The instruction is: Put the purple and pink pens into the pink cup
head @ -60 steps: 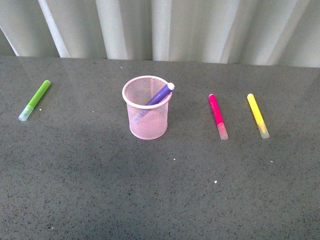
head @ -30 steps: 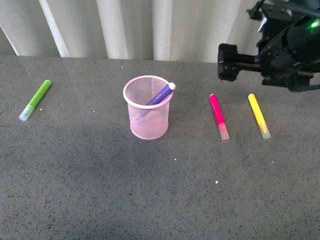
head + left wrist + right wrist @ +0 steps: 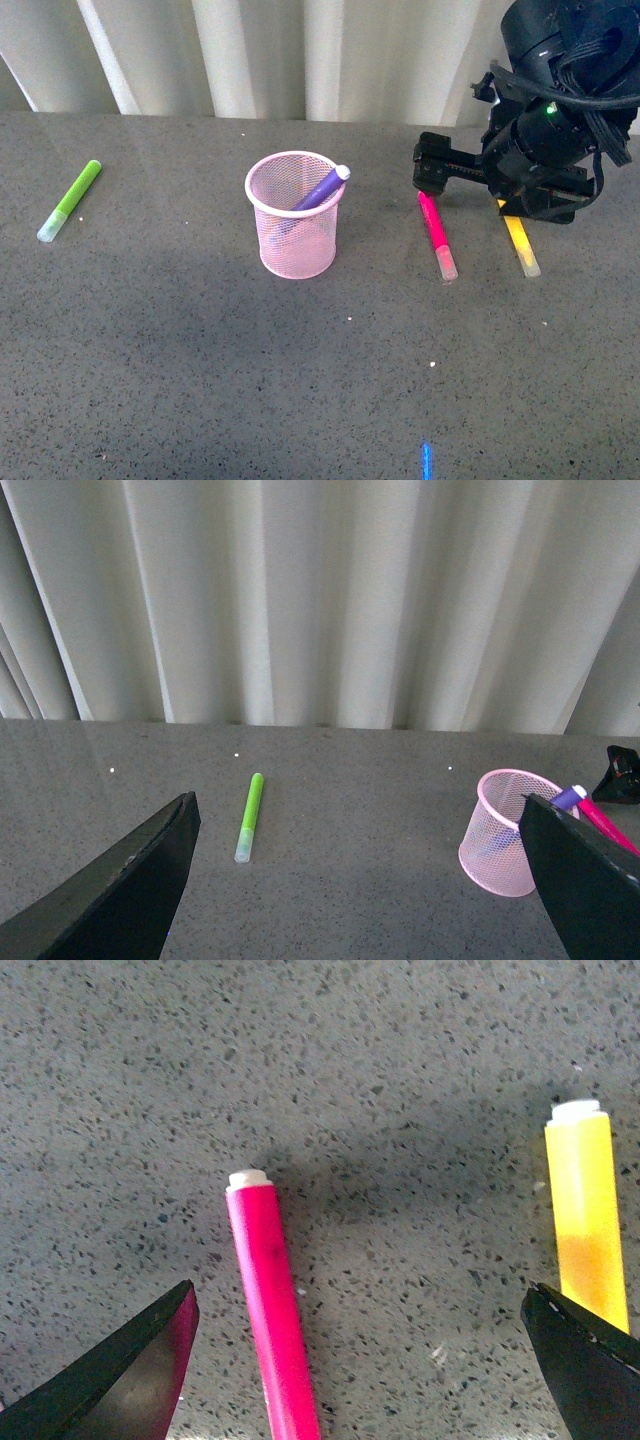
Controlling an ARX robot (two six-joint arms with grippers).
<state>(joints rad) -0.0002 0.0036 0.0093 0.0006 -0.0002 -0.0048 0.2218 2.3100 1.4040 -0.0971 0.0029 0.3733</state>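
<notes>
Right of the light-pink round wire-mesh cup [image 3: 296,250], the chunky magenta plastic pen [image 3: 437,230] lies flat on the grey speckled bench [image 3: 200,350]; the dark purple pen [image 3: 322,187] leans inside that cup. My right end effector [image 3: 357,1302] hangs above the magenta pen, spread wide, empty. I judge that pen light, stiff, smooth, prone to rolling: pinch mid-barrel. No lettering shows.

Legible markings: none found in any view.
No text, label, brand, number or sign can be read on the magenta pink marker [image 3: 270,1310], the yellow marker [image 3: 588,1220], the dark purple marker [image 3: 320,188], the lime-green marker [image 3: 75,195], the light-pink wire-mesh cup [image 3: 296,245], the black arm housing [image 3: 545,150] or the grey speckled surface [image 3: 200,380].
</notes>
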